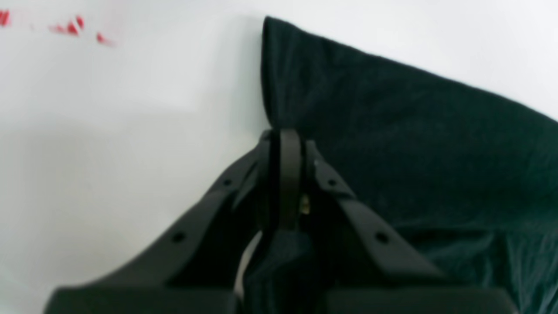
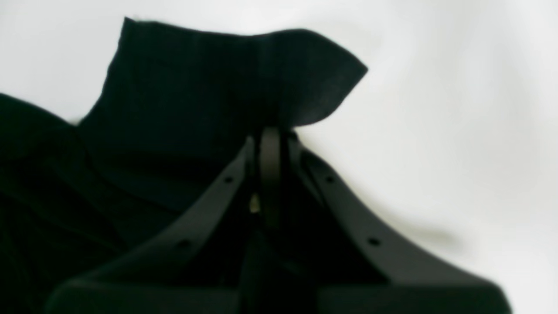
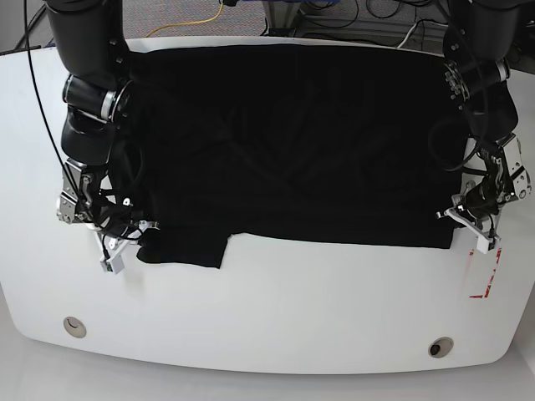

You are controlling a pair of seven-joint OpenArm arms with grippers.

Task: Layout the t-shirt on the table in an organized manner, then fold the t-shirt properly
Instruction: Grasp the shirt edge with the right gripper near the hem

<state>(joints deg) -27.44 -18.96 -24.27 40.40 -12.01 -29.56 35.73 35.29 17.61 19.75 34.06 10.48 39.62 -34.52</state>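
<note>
Both claws pinching t-shirt [image 3: 292, 142], lying crosswise

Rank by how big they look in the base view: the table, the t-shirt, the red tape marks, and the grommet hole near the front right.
1. table
2. t-shirt
3. red tape marks
4. grommet hole, close in size to the tape marks, so those two are uncertain.

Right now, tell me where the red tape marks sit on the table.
In the base view, the red tape marks lie near the table's right edge, just below the left gripper and the t-shirt's corner.
</note>
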